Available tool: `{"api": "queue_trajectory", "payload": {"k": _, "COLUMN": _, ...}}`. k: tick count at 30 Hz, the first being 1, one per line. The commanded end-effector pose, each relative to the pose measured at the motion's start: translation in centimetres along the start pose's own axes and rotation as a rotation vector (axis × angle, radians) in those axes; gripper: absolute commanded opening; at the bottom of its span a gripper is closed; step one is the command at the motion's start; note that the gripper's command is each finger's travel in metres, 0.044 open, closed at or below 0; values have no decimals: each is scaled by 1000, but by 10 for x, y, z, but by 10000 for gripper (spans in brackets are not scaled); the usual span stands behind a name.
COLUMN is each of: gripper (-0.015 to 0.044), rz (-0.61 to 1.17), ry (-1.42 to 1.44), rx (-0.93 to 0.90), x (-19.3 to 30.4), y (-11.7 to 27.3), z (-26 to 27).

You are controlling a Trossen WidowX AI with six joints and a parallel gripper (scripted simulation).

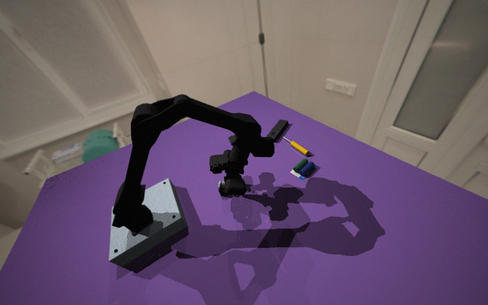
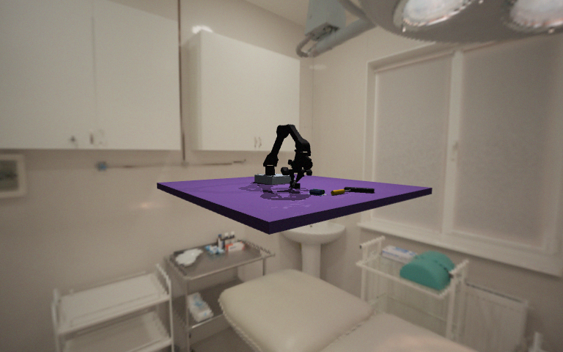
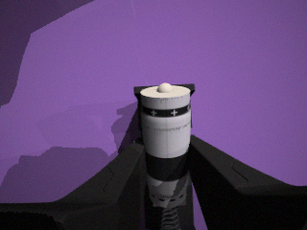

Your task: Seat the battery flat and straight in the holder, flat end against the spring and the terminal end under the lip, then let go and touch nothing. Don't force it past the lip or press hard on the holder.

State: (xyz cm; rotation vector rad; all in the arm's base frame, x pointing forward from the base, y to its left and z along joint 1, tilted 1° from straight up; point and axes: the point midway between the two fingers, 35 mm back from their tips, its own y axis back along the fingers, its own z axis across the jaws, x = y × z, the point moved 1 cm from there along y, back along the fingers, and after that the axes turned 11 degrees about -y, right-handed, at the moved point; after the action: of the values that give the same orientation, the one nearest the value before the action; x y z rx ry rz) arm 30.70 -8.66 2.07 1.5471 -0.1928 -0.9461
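Observation:
The battery (image 3: 166,139) (image 1: 220,186) is white with a black band. My gripper (image 3: 165,144) (image 1: 232,190) is shut on it, one finger on each side. In the wrist view its terminal end, with a round nub, points to the top of the view and overlaps the end wall of the black holder (image 3: 139,90). The holder lies below and lines up roughly with the battery. The coiled spring (image 3: 170,218) shows beyond the battery's flat end, at the bottom. The battery hides most of the lip. I cannot tell the remaining height or whether it touches the holder.
A black remote-like box (image 1: 279,129) (image 2: 365,190), a yellow-handled screwdriver (image 1: 299,147) (image 2: 338,192) and a packet with a green cylinder (image 1: 300,164) and a blue cylinder (image 1: 307,169) lie on the purple table (image 1: 413,230). The arm's grey base block (image 1: 158,194) stands near the holder.

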Motion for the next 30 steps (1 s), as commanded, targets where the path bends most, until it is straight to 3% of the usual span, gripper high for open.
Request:
{"api": "queue_trajectory", "payload": {"k": 1, "gripper": 75, "rz": -22, "ry": 5, "rx": -3, "x": 2, "y": -2, "z": -1}}
{"api": "queue_trajectory", "payload": {"k": 30, "gripper": 75, "rz": -22, "ry": 5, "rx": -9, "x": 17, "y": 4, "z": -4}}
